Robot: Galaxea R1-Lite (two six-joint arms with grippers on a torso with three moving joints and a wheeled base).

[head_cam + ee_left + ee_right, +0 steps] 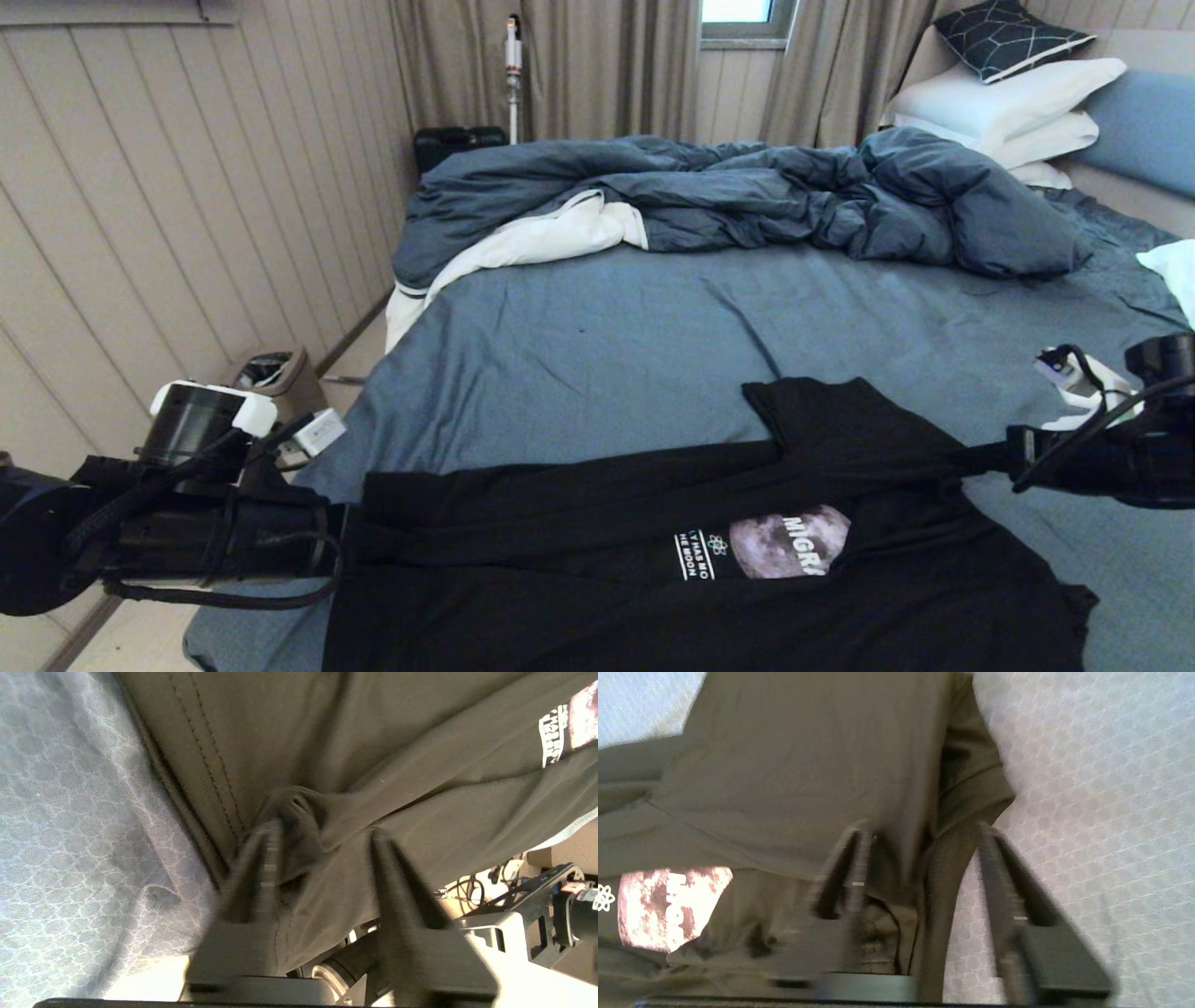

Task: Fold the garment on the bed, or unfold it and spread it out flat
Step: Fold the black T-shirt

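The garment (653, 523), a black T-shirt with a grey moon print (789, 541), lies in loose folds across the near part of the bed (607, 345). It spans the stretch between my two arms. My left gripper (347, 541) is at its left end. In the left wrist view the left gripper (325, 833) is open, and a bunch of hem cloth (299, 812) sits loose between the fingers. My right gripper (1001, 457) is at the shirt's right end. The right gripper (922, 830) is open too, with a strip of black fabric (943, 872) running between its spread fingers.
A dark blue duvet (747, 187) with white lining is heaped across the far half of the bed. White pillows (1008, 103) are stacked at the far right. A panelled wall and a small bin (275, 373) flank the bed's left side.
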